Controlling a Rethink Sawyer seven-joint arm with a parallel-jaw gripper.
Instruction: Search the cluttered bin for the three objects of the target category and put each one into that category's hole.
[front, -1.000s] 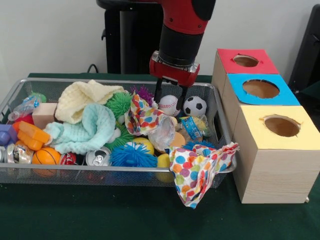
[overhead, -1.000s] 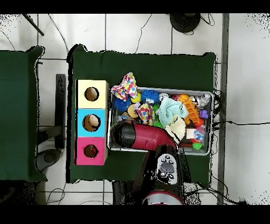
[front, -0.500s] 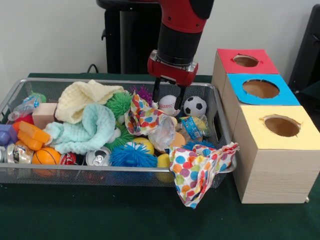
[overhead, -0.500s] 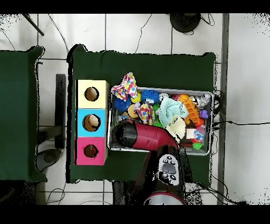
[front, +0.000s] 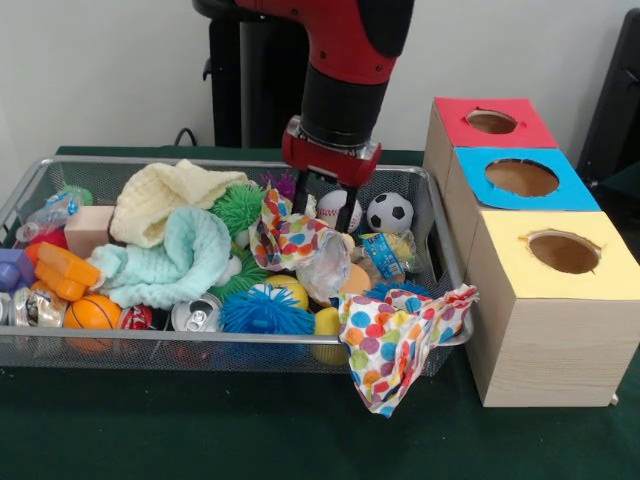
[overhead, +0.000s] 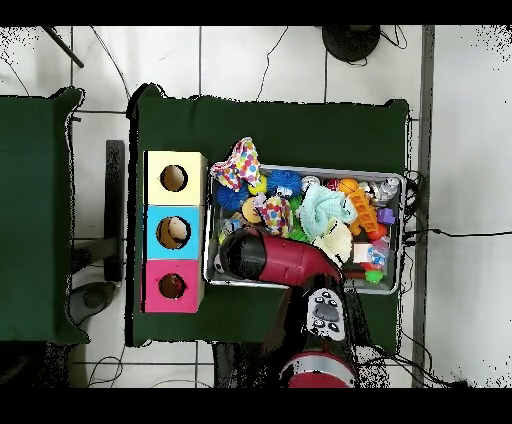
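Note:
My gripper (front: 323, 206) hangs open over the back of the wire bin (front: 240, 346), fingers pointing down. A white baseball (front: 331, 207) shows between the fingers, and I cannot tell whether they touch it. A soccer ball (front: 389, 212) lies just right of it and a polka-dot cloth (front: 285, 240) just in front. At the right stands a wooden box with a red hole (front: 491, 121), a blue hole (front: 521, 177) and a yellow hole (front: 563, 251). From overhead the red arm (overhead: 268, 262) hides the gripper, and something pale lies inside the blue hole (overhead: 175, 232).
The bin also holds a yellow cloth (front: 170, 196), a mint cloth (front: 175, 255), spiky balls (front: 265, 310), a small basketball (front: 91, 312), cans (front: 196, 316) and an orange toy (front: 62, 270). A second polka-dot cloth (front: 395, 335) hangs over the bin's front right rim.
The gripper has shifted left along the back of the bin, still over the baseball. Nothing in the bin has moved.

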